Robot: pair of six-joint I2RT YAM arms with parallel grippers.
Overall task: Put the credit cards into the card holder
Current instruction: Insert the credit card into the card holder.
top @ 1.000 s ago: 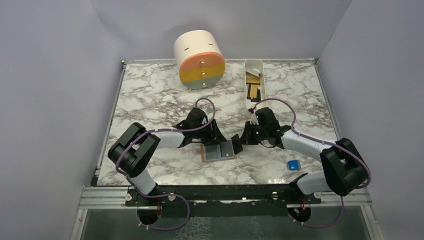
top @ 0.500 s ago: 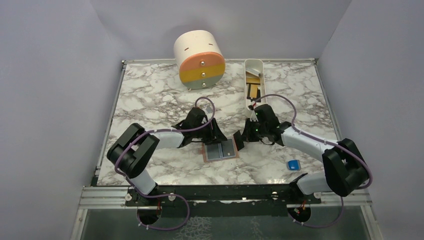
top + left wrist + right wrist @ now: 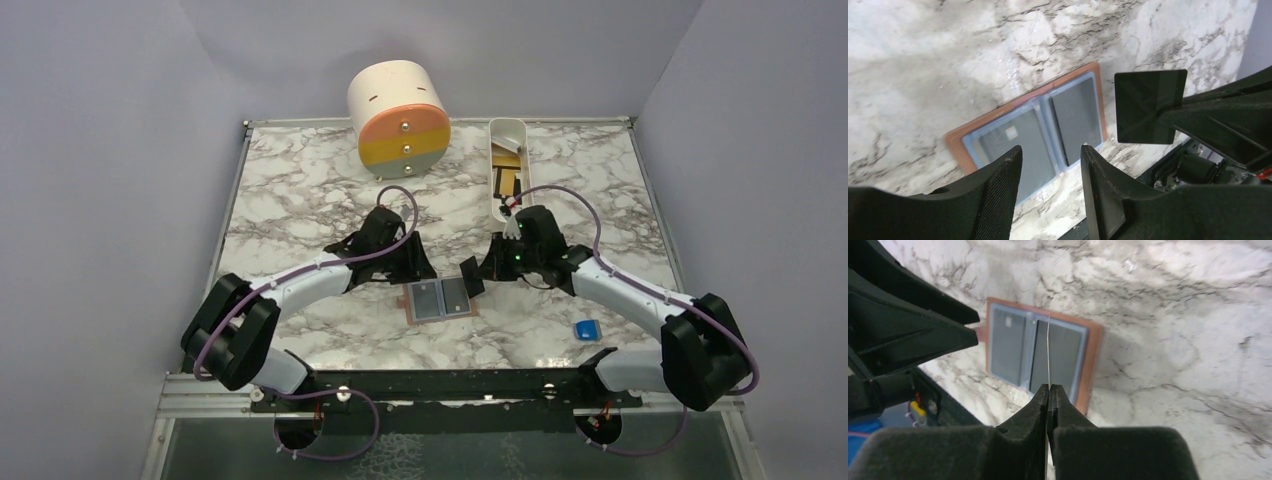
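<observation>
Both arms are built of white link shells (image 3: 300, 284) and black joint housings (image 3: 238, 332), with purple cables (image 3: 402, 190) looped alongside. The left gripper (image 3: 1050, 150) is fitted with matte black, finely textured fingers (image 3: 993, 200).

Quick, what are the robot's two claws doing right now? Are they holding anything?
Left gripper: open, holding nothing.
Right gripper: shut on a thin flat black plastic card.
</observation>
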